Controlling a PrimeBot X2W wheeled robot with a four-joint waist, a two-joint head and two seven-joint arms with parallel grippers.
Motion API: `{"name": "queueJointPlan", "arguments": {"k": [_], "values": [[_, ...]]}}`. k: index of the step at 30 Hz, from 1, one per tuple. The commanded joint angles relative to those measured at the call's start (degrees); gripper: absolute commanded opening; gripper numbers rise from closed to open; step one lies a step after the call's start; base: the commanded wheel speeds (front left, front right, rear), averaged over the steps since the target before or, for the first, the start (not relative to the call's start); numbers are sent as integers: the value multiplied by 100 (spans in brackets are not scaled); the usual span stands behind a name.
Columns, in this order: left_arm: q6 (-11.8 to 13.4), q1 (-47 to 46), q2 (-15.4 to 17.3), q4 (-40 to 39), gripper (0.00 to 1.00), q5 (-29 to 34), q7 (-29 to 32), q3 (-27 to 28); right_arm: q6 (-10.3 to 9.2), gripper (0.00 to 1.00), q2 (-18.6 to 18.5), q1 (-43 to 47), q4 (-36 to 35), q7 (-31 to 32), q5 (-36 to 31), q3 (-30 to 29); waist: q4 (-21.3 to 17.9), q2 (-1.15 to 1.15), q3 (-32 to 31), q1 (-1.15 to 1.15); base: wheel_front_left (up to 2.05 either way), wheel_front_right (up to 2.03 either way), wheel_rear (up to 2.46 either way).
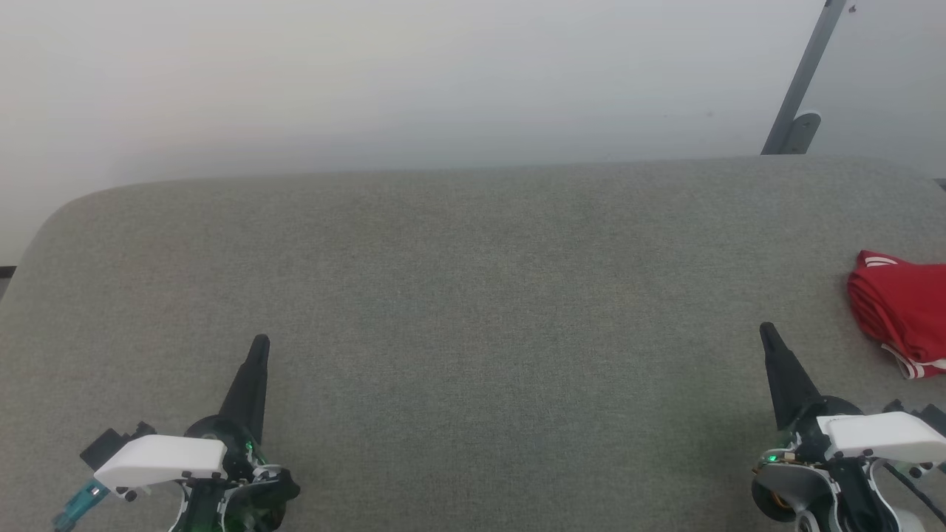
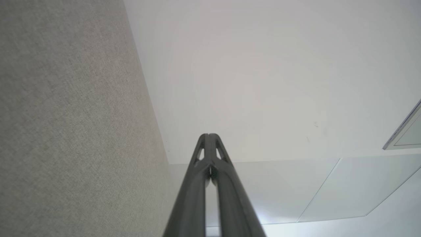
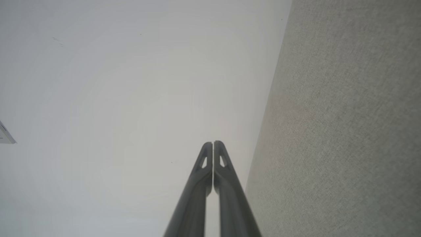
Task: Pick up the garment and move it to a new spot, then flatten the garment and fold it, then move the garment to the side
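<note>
Altogether one folded red garment (image 1: 905, 310), one grey fabric surface (image 1: 473, 295), left pincer (image 1: 260, 341) and right pincer (image 1: 766, 329) both closed, empty

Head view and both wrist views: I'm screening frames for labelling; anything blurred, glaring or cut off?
Head view: soft even light, no hard shadows; the garment is cut by the right edge. Left wrist view: the left gripper is sharp at its tip, softer near the lens, with glare beside its base. Right wrist view: the right gripper likewise, no glare.
</note>
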Motion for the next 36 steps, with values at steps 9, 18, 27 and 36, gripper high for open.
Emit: {"name": "queueJointPlan", "arguments": {"k": [9,18,27,36], "values": [[-16,-55,-13,-2,0,19,13,28,2,0,20,-33,15,7,25,-3,0,0,0,0,0,0,0],[-16,-56,-15,-2,0,22,16,32,2,0,20,-32,15,7,25,-3,0,0,0,0,0,0,0],[-16,-56,-17,-2,0,25,19,33,2,0,20,-32,15,7,25,-3,0,0,0,0,0,0,0],[-16,-57,-19,-3,0,28,22,35,2,0,20,-32,15,7,26,-3,0,0,0,0,0,0,0]]}}
